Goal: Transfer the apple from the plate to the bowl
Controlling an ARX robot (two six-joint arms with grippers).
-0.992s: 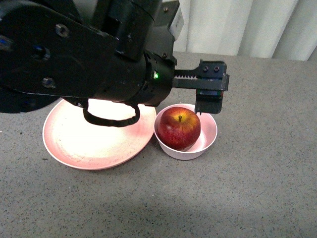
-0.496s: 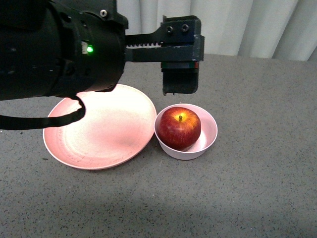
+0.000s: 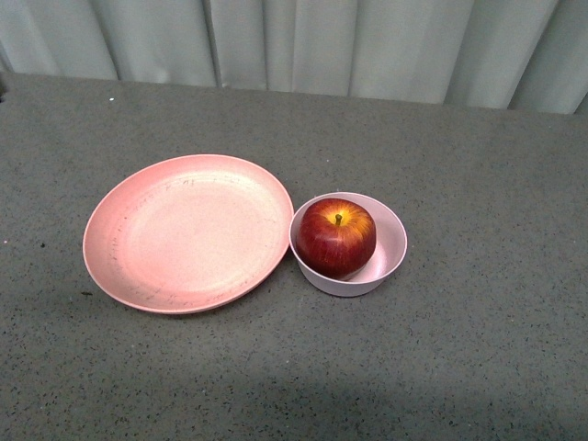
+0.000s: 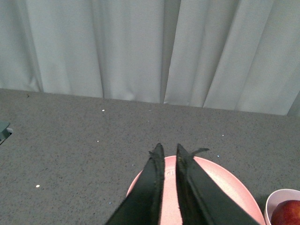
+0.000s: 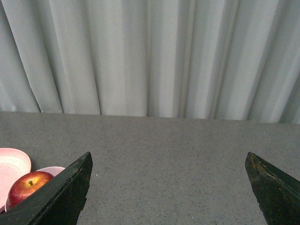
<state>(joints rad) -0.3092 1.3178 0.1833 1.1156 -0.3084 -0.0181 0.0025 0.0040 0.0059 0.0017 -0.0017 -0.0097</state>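
Nearly closed left pincer (image 4: 169, 151) drawn back from the plate (image 4: 225, 180).

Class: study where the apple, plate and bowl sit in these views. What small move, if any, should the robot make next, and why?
Probably none beyond keeping both arms back. The apple already sits in the bowl, and the plate beside it is bare. The left pincer is nearly closed and holds nothing; the right pincer is open and empty. The task looks done.

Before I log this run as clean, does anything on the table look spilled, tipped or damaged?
Nothing stands out. The apple sits upright in the bowl, and the plate lies flat beside it with only scuffing along its rim.
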